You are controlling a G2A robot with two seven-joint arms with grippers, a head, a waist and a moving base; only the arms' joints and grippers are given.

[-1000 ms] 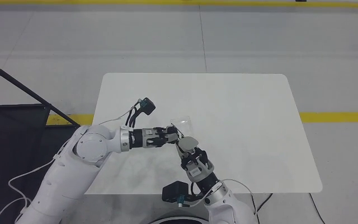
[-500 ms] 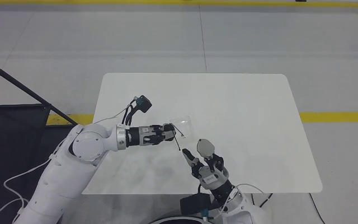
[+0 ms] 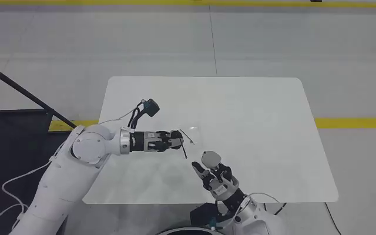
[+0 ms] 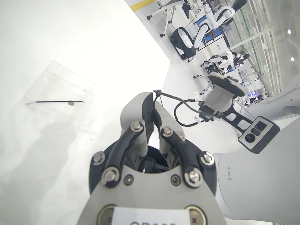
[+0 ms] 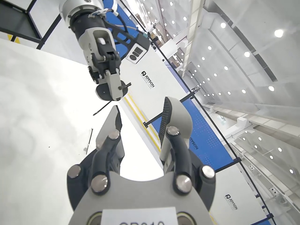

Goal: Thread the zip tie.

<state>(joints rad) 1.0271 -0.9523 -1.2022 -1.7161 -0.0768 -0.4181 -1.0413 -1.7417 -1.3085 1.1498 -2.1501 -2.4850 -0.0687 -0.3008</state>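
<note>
Backed right gripper [image 3: 204, 164], released and half open, away from left gripper [image 3: 176, 140] clenched on zip tie [image 3: 184, 149] above table [image 3: 264, 117].

The right gripper [image 3: 204, 164] pulls away from the left gripper [image 3: 175, 140] and its zip tie [image 3: 184, 150], toward the table's [image 3: 264, 117] near edge.
</note>
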